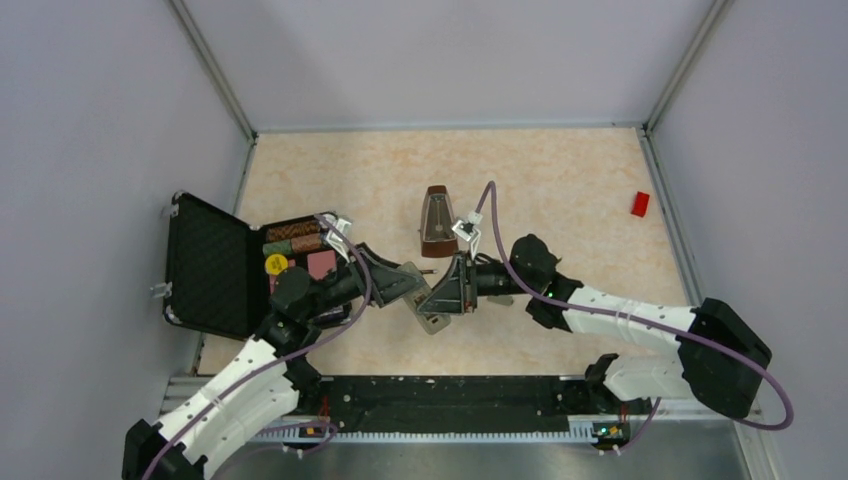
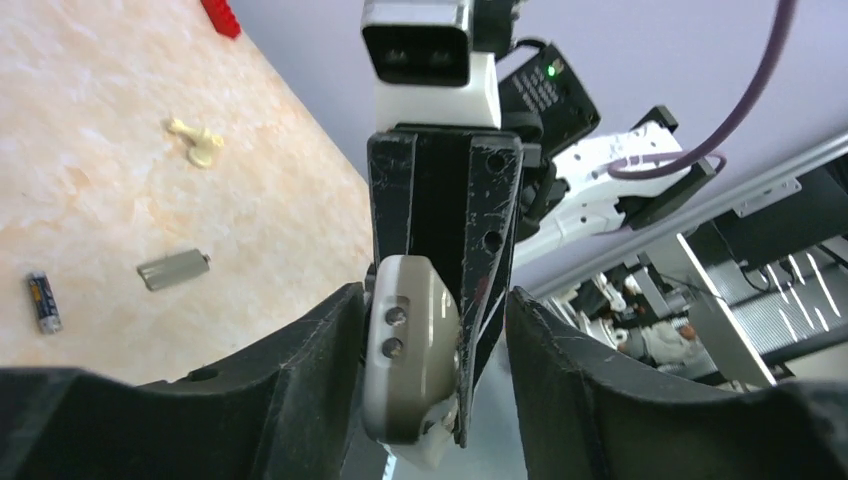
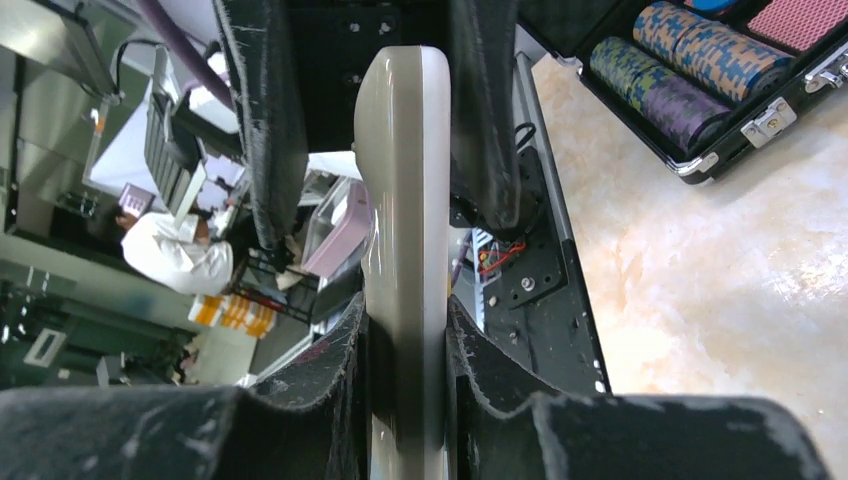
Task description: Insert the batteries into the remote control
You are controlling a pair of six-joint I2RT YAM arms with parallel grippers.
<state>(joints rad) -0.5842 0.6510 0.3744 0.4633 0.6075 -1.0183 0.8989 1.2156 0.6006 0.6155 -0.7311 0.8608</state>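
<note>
The remote control [image 1: 432, 312] is held off the table between both grippers, grey back showing. In the right wrist view my right gripper [image 3: 405, 312] is shut on the remote [image 3: 405, 150], both pads pressed on its flat faces. In the left wrist view my left gripper [image 2: 436, 305] stands open around the remote's end [image 2: 410, 350]. One finger lies against it and the other stands apart, beyond the right gripper's finger. One dark battery [image 2: 43, 302] lies on the table. The other battery is not in view.
A small flat grey cover piece [image 2: 172, 270] lies near the battery, with a cream object [image 2: 197, 143] and a red block [image 1: 640, 204] farther off. The brown metronome [image 1: 436, 222] stands just behind the grippers. An open black case [image 1: 215, 265] of chips sits at the left.
</note>
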